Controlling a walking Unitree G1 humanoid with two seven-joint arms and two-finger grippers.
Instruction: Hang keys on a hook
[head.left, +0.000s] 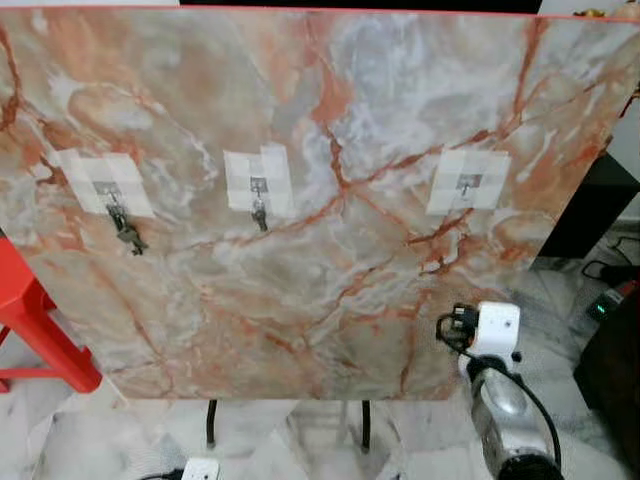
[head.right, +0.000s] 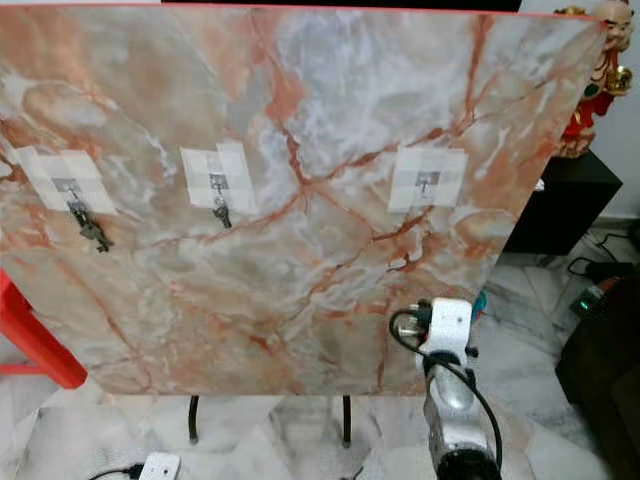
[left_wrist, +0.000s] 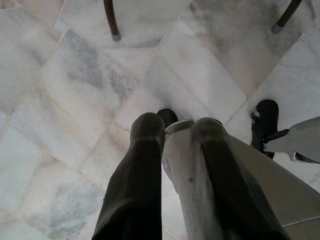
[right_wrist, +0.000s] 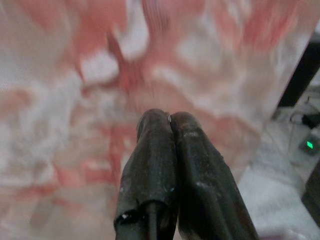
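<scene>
Hanging from the leftmost hook (head.left: 108, 192) on the marble board (head.left: 330, 280), the keys (head.left: 127, 233) dangle. The right end effector (right_wrist: 170, 120) is clenched on a key ring near the board; the left end effector (left_wrist: 172, 131) points floorward, grip unclear.

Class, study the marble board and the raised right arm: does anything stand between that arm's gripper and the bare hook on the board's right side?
Nothing visible does. The right gripper, fingers pressed together, faces open marble board below the right hook. That hook is bare; keys hang on the left hook, and something small on the middle hook.
</scene>
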